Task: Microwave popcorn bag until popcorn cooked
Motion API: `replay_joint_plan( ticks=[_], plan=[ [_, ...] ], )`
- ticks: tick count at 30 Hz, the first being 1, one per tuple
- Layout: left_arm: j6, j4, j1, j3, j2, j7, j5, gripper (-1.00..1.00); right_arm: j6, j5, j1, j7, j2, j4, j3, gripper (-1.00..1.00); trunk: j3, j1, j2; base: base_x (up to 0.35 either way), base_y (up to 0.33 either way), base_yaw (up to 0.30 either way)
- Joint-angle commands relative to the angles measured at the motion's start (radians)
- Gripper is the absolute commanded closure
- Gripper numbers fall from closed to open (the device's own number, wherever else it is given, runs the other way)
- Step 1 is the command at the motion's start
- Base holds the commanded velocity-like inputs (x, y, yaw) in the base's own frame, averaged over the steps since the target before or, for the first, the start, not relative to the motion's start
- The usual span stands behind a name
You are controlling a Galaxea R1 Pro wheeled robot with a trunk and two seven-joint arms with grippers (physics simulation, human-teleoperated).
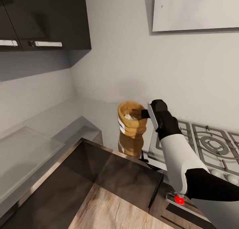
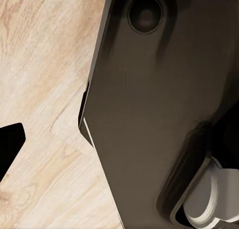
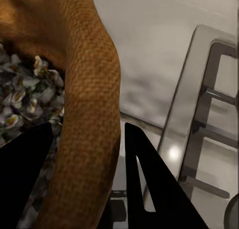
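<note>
Grey countertop [image 1: 49, 119] carries the soft, light popcorn bag [image 1: 131, 132]; right gripper [image 1: 145, 114] straddles its rolled rim, not yet pinching.

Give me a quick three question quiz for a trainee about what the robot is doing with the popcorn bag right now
1. True or false: the popcorn bag lies flat on its side.
2. Multiple choice: what stands right beside the bag, on the side of the right gripper? A) a sink B) a gas hob C) a toaster
3. Fill in: in the right wrist view, one finger sits inside the bag over the popcorn and the other outside, so the fingers straddle the bag's ____.

Key
1. False. It stands upright on the countertop.
2. B
3. rim
</note>
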Motion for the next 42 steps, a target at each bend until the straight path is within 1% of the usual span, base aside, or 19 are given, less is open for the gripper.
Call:
replay_joint_plan(
  ticks=[1, 3, 6, 10, 16, 42],
  plan=[
    [-0.001, -0.001, 0.0, 0.005, 0.0, 0.001, 0.0, -1.0, 0.004, 0.005, -0.001, 0.003, 0.001, -0.008, -0.002, 1.0, -0.001, 0.0, -0.001, 0.0, 0.0, 0.0],
    [-0.001, -0.001, 0.0, 0.005, 0.0, 0.001, 0.0, -1.0, 0.004, 0.006, -0.001, -0.001, 0.001, -0.072, -0.003, 1.0, -0.001, 0.0, -0.001, 0.0, 0.0, 0.0],
    [-0.001, -0.001, 0.0, 0.005, 0.0, 0.001, 0.0, -1.0, 0.004, 0.007, -0.001, -0.007, 0.001, -0.133, -0.004, 1.0, -0.001, 0.0, -0.001, 0.0, 0.0, 0.0],
    [-0.001, -0.001, 0.0, 0.005, -0.001, 0.001, 0.0, -1.0, 0.004, 0.006, -0.001, -0.01, 0.001, -0.164, -0.006, 1.0, -0.001, 0.0, -0.001, 0.0, 0.0, 0.0],
    [-0.003, -0.001, 0.0, 0.005, -0.002, 0.002, 0.0, -1.0, 0.004, 0.01, -0.001, -0.01, 0.001, -0.166, -0.005, 1.0, -0.001, 0.0, -0.001, -0.096, 0.0, 0.0],
    [-0.006, -0.001, 0.0, 0.004, -0.002, 0.002, -0.002, -1.0, 0.004, 0.008, -0.001, -0.01, 0.001, -0.166, -0.006, 1.0, -0.001, 0.0, -0.001, -0.341, 0.0, 0.0]
  ],
)
